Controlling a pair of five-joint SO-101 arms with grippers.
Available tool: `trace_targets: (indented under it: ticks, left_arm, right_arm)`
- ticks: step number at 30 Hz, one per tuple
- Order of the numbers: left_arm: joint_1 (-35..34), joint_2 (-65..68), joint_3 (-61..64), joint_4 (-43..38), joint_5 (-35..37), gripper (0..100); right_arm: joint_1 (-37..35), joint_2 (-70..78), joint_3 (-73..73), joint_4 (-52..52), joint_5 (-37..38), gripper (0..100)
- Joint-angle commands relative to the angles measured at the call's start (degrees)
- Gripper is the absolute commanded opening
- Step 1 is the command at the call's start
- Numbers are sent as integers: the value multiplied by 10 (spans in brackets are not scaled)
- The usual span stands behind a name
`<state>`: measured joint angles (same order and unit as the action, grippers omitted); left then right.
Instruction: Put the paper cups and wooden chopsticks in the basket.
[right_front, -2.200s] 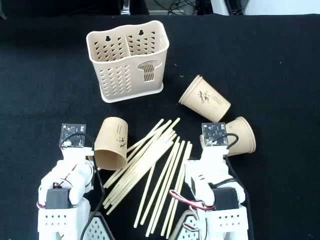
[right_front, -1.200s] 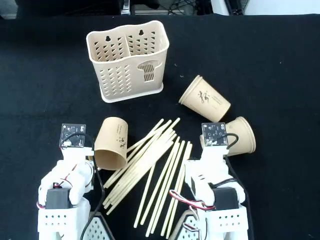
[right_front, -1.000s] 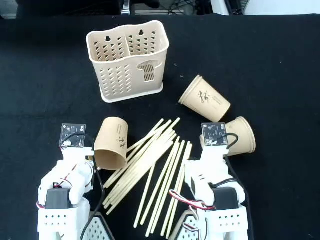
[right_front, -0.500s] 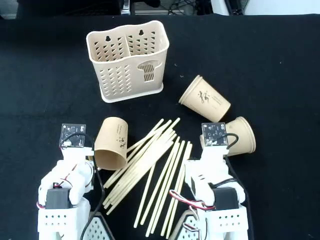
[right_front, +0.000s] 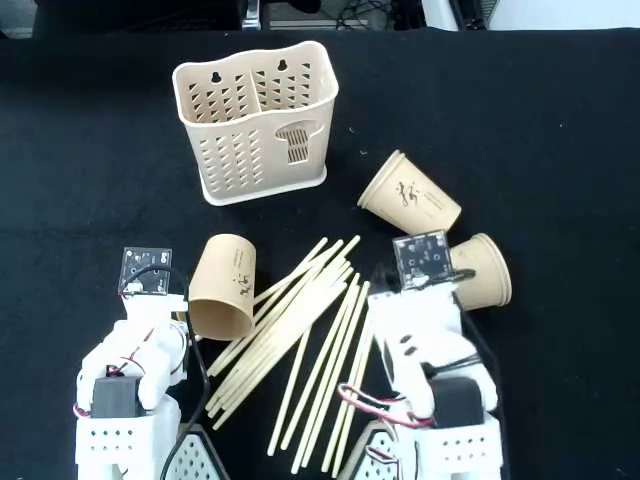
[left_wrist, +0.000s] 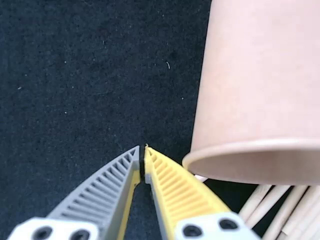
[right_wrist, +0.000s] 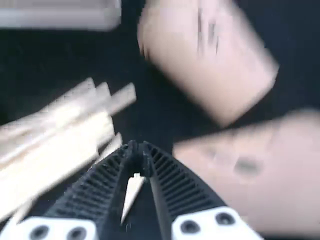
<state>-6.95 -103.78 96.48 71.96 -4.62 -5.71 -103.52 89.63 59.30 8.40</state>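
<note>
The beige slotted basket (right_front: 255, 115) stands upright at the back of the black table. One paper cup (right_front: 222, 285) lies on its side beside my left arm (right_front: 135, 340); it fills one side of the left wrist view as cup (left_wrist: 260, 90). My left gripper (left_wrist: 142, 151) is shut and empty, low over bare cloth next to that cup's rim. Two more cups (right_front: 410, 198) (right_front: 485, 270) lie right of centre. Wooden chopsticks (right_front: 300, 335) are strewn between the arms. My right gripper (right_wrist: 136, 147) is shut, above the cloth between the chopsticks (right_wrist: 55, 135) and the two cups (right_wrist: 205, 55) (right_wrist: 260, 165).
The table (right_front: 560, 130) is covered in black cloth, with open room at the far right and far left. The basket's lower edge (right_wrist: 60, 12) shows far ahead of the right gripper. Red and black cables (right_front: 375, 405) run over the right arm's base.
My right arm has lifted and swung slightly left and forward, its wrist now nearer the chopsticks. The left arm, cups, chopsticks and basket have not moved.
</note>
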Motion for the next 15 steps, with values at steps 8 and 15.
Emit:
trace_targets:
  ticks: [8, 15]
  left_arm:
    - [3, -4, 8, 9, 4, 33]
    - [3, -4, 8, 9, 4, 33]
  right_arm:
    - [78, -30, -201, -36, 19, 143]
    - [307, -36, -199, -40, 17, 270]
